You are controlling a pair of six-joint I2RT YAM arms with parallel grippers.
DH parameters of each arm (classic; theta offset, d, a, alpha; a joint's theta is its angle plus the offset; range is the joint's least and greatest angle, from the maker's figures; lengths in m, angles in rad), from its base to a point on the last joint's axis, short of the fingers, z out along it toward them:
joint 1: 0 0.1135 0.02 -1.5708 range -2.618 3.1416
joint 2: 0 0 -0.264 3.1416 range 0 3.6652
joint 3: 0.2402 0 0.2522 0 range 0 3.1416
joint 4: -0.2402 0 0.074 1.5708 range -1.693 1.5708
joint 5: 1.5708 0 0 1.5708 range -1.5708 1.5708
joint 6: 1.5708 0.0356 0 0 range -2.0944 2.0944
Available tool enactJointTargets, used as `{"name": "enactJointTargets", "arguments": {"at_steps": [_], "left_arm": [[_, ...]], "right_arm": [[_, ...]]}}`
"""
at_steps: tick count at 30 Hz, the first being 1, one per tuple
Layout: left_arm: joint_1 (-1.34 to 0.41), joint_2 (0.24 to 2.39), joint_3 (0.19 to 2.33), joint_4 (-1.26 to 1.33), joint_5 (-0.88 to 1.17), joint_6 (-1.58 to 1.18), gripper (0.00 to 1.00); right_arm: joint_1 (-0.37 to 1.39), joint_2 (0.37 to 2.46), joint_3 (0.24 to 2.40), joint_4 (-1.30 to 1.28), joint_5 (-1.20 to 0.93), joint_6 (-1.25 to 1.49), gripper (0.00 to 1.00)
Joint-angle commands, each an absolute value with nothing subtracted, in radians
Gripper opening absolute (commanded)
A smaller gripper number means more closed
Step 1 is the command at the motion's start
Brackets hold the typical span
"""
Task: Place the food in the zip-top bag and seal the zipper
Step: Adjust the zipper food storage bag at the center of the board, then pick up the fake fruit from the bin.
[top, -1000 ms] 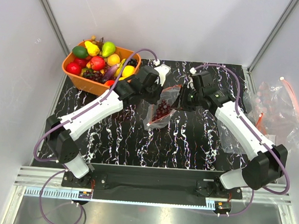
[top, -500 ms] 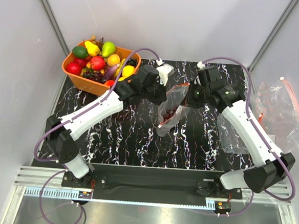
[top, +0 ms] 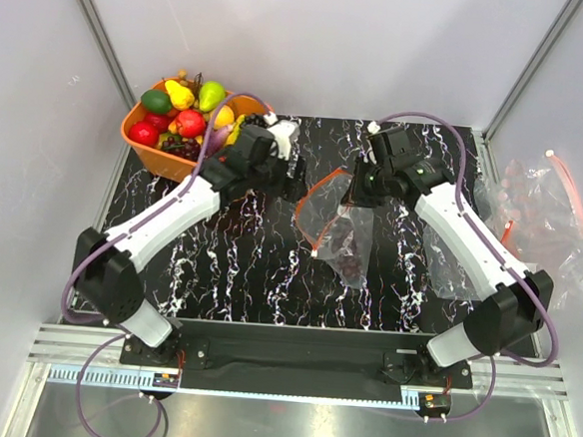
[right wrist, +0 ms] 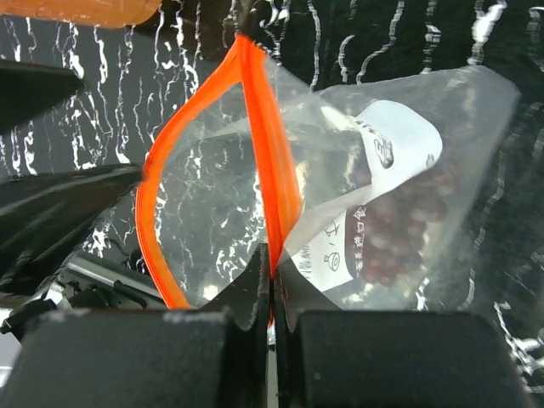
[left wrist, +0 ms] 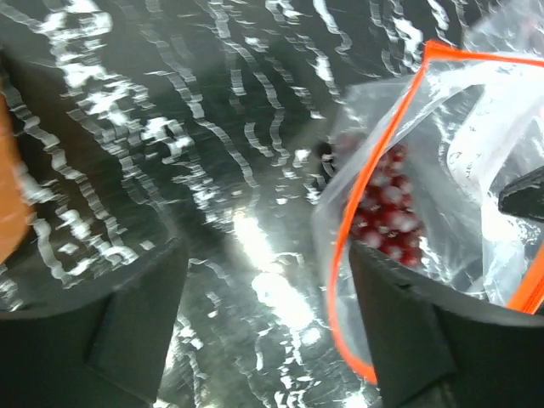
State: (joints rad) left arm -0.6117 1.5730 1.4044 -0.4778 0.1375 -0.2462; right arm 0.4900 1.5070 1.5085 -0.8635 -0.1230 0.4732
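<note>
The tabletop (top: 218, 263) is black with thin white streaks, like marble, and it shines where the light hits it. Pale grey walls (top: 334, 41) stand on three sides, with metal posts (top: 95, 25) going up at the far corners.

An orange basket (top: 130, 127) sits at the far left corner of the tabletop. It is full of toy fruits (top: 190, 121): red, green and yellow ones.

The zip-top bag (top: 343, 227) is near the middle of the tabletop, a bit toward the far edge. Its mouth is wide open, and the orange-red zipper (top: 313, 195) makes a loop. A dark red grape bunch (top: 347, 247) lies inside the bag at the low end. The bag has a white label (right wrist: 382, 153) on it.

The right pincer (top: 359, 183) is squeezed tight on the zipper at the top of the bag. In the right wrist view its two fingers are pressed together with the orange strip between them.

The left pincer (top: 290, 170) is just beside the bag, on the basket side. Its fingers are spread apart and hold nothing.

A heap of clear bags (top: 542, 211) lies by the right edge of the tabletop.
</note>
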Motion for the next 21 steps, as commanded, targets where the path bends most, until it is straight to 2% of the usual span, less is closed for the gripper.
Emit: {"name": "enactJointTargets", "arguments": {"at_steps": [1, 4, 5, 9, 14, 21], "left_arm": [[-0.577, 1.409, 1.355, -0.364, 0.081, -0.25, 0.89], [-0.508, 1.338, 1.339, -0.356, 0.074, -0.253, 0.94], [-0.468, 1.327, 1.345, -0.377, 0.054, -0.25, 0.99], [-0.365, 1.331, 1.394, -0.446, -0.026, -0.216, 0.99], [-0.229, 1.48, 1.543, -0.557, -0.184, -0.207, 0.99], [-0.144, 1.696, 1.679, -0.486, -0.4, -0.155, 0.99]], "right_arm": [[0.497, 1.522, 1.496, -0.75, -0.192, 0.463, 0.0], [0.499, 1.539, 1.486, -0.732, -0.207, 0.463, 0.0], [0.497, 1.539, 1.483, -0.73, -0.209, 0.463, 0.0], [0.497, 1.546, 1.482, -0.718, -0.216, 0.457, 0.0], [0.497, 1.548, 1.482, -0.703, -0.227, 0.449, 0.0], [0.495, 1.571, 1.503, -0.699, -0.258, 0.44, 0.0]]}}
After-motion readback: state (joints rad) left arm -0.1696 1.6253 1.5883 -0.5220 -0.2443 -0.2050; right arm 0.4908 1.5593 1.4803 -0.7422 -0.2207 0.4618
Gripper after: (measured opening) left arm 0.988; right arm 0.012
